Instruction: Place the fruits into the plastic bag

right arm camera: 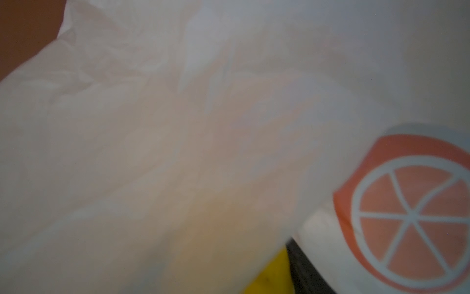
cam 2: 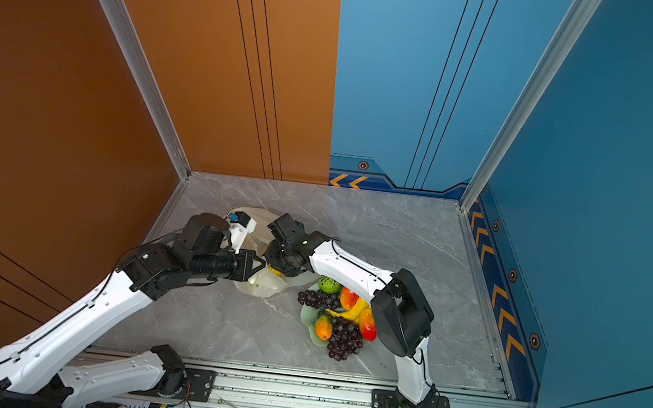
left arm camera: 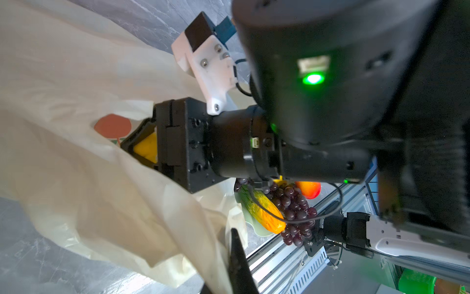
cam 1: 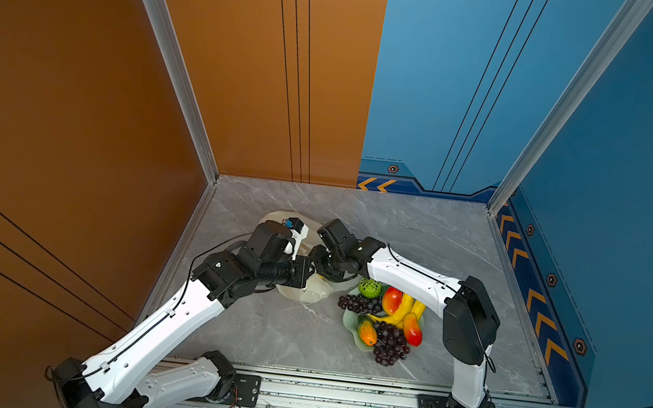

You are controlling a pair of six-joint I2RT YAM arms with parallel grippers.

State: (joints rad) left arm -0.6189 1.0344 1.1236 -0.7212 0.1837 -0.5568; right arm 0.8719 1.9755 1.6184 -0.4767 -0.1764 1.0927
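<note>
Fruits are in two places. One yellow lemon-like fruit [left arm camera: 147, 149] is clamped in the right gripper [left arm camera: 138, 147] at the mouth of the plastic bag [left arm camera: 76, 132], just beside the bag's orange print [left arm camera: 113, 126]. We find the rest heaped on the pale green dish [cam 1: 349, 324], to the right of the bag and nearer. A bumpy green fruit [cam 1: 369, 288] sits at the dish's far edge, with mangoes [cam 1: 391, 299], bananas [cam 1: 400, 312], an orange-green fruit [cam 1: 367, 331] and two grape bunches [cam 1: 359, 304]. The nearer bunch spills over the near rim onto the marble table [cam 1: 260, 331].

The bag lies crumpled left of centre, under both wrists. The left gripper [cam 2: 262, 265] has its jaws together. In its wrist view we see bag film drawn up against its finger [left arm camera: 240, 262], so we read it as pinching the bag's rim. The right wrist view shows us only blurred film, the print and a patch of yellow.
</note>
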